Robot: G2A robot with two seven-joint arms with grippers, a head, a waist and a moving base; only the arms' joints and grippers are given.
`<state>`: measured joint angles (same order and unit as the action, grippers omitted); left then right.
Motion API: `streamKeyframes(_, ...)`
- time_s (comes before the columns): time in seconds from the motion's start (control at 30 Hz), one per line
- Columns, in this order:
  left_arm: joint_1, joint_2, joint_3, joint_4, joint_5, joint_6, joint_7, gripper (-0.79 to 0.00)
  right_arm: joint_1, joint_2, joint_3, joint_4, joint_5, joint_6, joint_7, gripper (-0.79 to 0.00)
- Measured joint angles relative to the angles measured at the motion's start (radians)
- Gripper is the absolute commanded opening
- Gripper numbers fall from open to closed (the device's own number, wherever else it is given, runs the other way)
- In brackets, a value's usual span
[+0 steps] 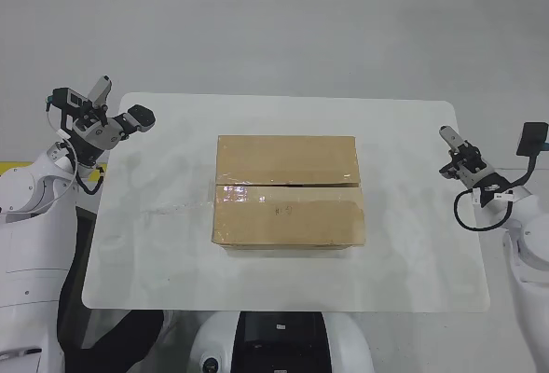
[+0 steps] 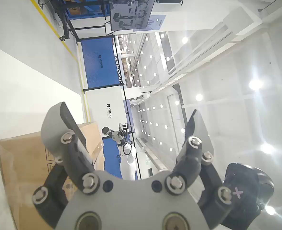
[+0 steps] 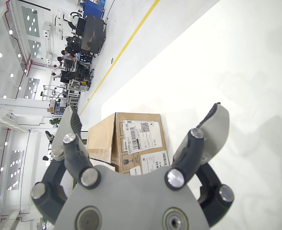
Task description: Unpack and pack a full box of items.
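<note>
A brown cardboard box (image 1: pixel 287 191) stands in the middle of the white table (image 1: pixel 162 261), its two top flaps shut with a taped seam running across. My left gripper (image 1: pixel 116 124) hovers over the table's far left corner, open and holding nothing; in its own view the gripper (image 2: pixel 129 118) points past the box (image 2: pixel 23 159) into the room. My right gripper (image 1: pixel 460 149) sits at the table's right edge, open and empty. The right wrist view has the gripper (image 3: pixel 143 116) facing the labelled end of the box (image 3: pixel 136 142).
The table's edges run close to both arms. Bare tabletop surrounds the box on all sides. A yellow floor line (image 3: pixel 131 37) and workstations lie beyond the table.
</note>
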<state>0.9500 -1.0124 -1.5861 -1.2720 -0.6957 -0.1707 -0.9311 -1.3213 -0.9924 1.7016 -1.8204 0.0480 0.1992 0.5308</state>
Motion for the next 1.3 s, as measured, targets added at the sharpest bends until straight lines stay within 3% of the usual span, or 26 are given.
streamKeyframes(1.0, 0.000, 0.000, 0.000, 0.000, 0.000, 0.000, 0.000, 0.000, -0.001, 0.000, -0.001, 0.000, 0.001, -0.001, 0.000, 0.000)
streamKeyframes(1.3, 0.000, 0.000, 0.000, 0.000, 0.000, 0.000, 0.000, 0.000, -0.028, -0.004, -0.047, 0.033, 0.059, -0.136, 0.094, 0.000)
